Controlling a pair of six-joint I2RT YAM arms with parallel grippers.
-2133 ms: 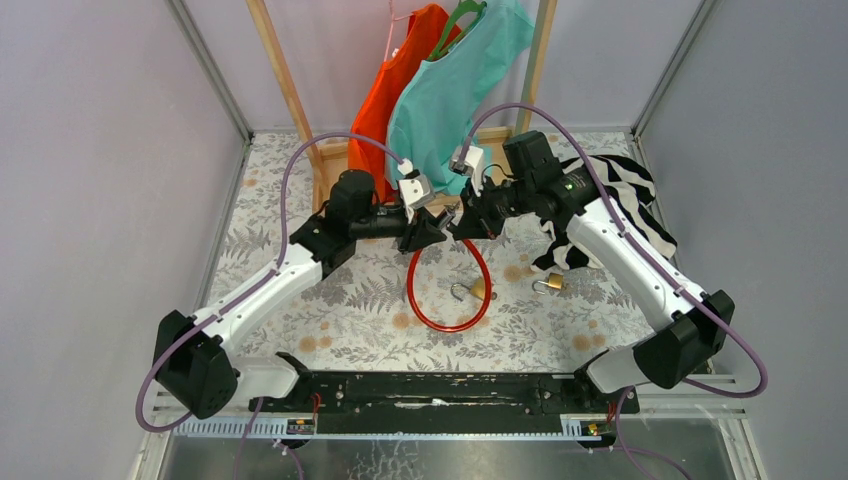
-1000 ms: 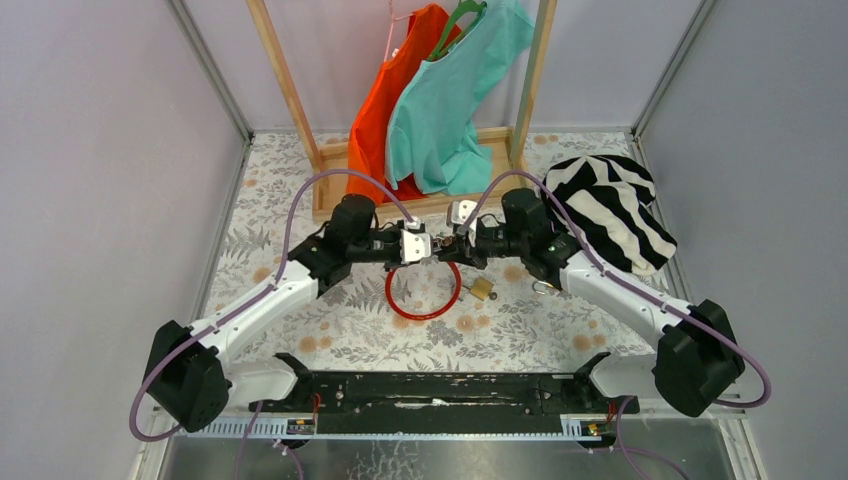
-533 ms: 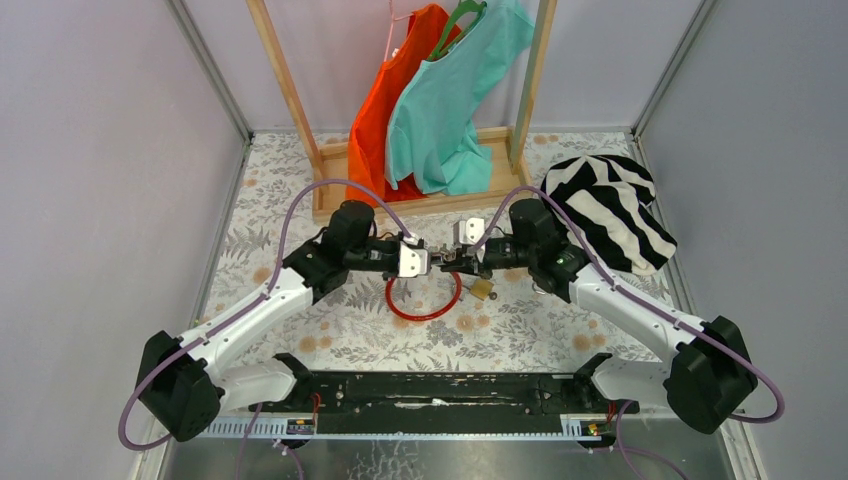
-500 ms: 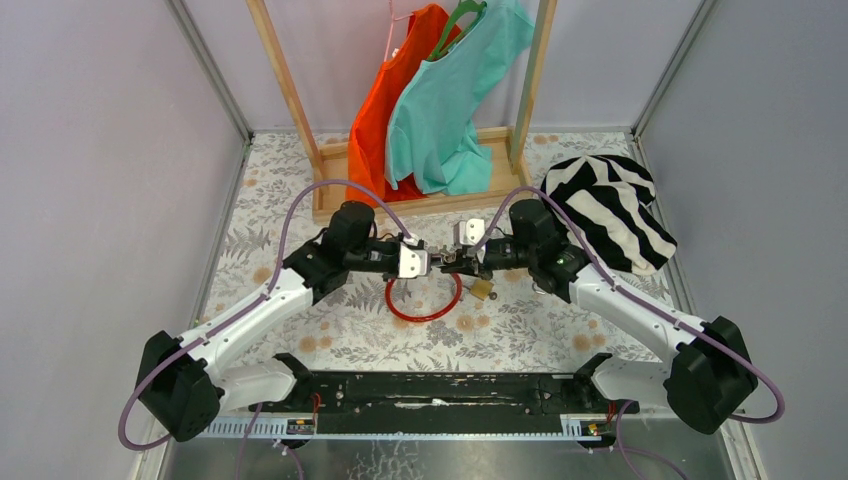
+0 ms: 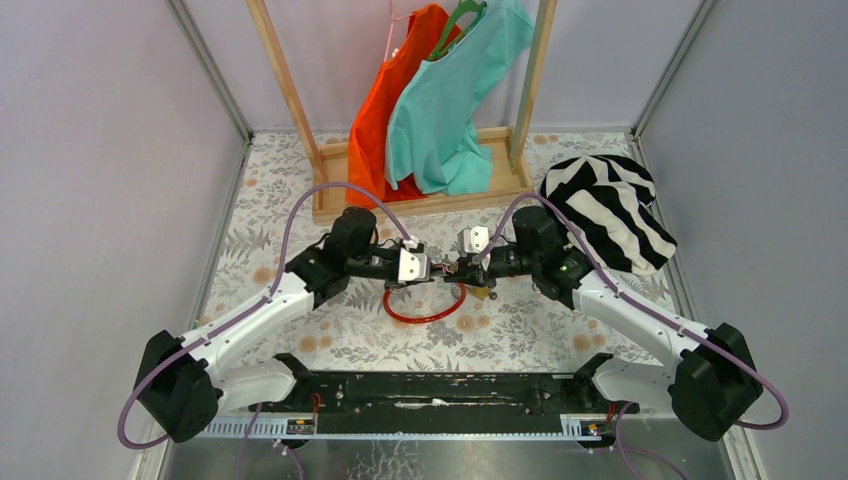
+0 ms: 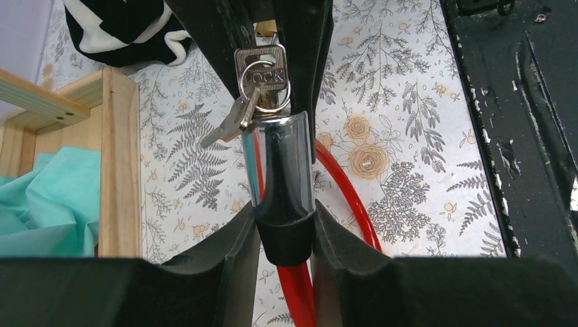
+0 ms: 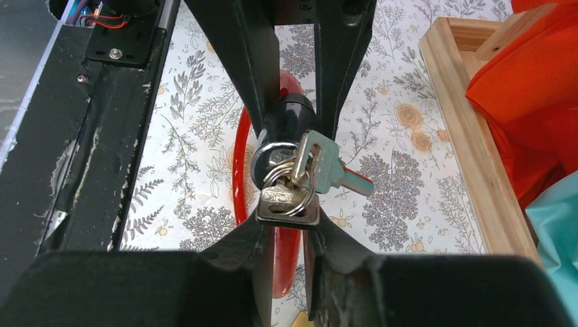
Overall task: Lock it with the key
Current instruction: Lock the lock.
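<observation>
Left wrist view: the left gripper (image 6: 286, 228) clamps the black end of the cable lock's chrome barrel (image 6: 276, 163), held above the floral table (image 6: 409, 136). Right wrist view: the right gripper (image 7: 289, 221) has its fingers parted at the head of the key (image 7: 288, 203), which is seated in the barrel's end. A spare key (image 7: 330, 167) hangs from its ring. Top external view: the red cable (image 5: 425, 316) loops beneath both grippers at mid-table.
</observation>
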